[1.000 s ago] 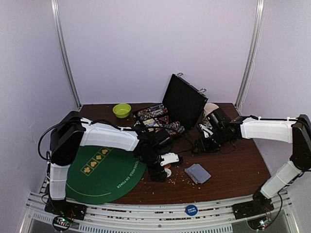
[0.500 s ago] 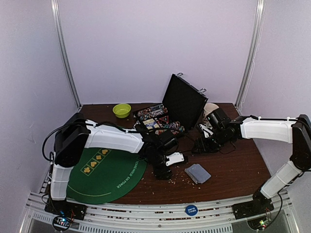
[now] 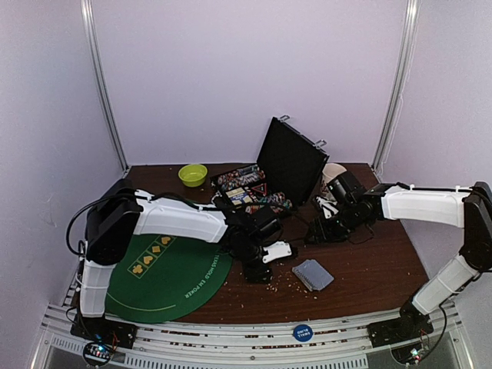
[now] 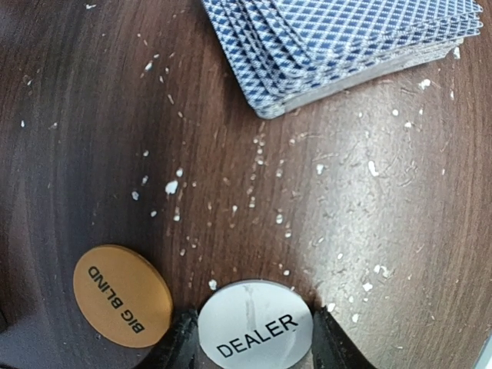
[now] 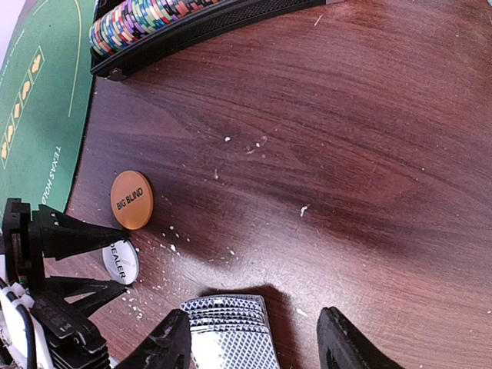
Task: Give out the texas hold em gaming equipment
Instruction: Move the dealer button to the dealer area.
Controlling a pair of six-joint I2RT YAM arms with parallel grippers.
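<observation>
The white DEALER disc (image 4: 256, 315) lies flat on the brown table, and my left gripper (image 4: 254, 338) has a black fingertip pressed against each side of it. An orange BIG BLIND disc (image 4: 121, 296) lies just to its left, untouched. A fanned deck of blue-backed cards (image 4: 346, 46) rests beyond them. In the top view the left gripper (image 3: 257, 270) is low beside the deck (image 3: 313, 274). My right gripper (image 5: 254, 319) stands open above the table, with the deck (image 5: 231, 338) nearer its left finger, not gripped. The DEALER disc (image 5: 121, 261) also shows there.
An open black case (image 3: 290, 160) holds rows of multicoloured chips (image 3: 242, 183), with a chip rack (image 5: 154, 15) in front. The green felt mat (image 3: 165, 273) lies at the left. A lime bowl (image 3: 192, 174) sits at the back. White crumbs dot the wood.
My left arm shifted slightly right and its jaws narrowed onto the DEALER disc. The right arm has not moved.
</observation>
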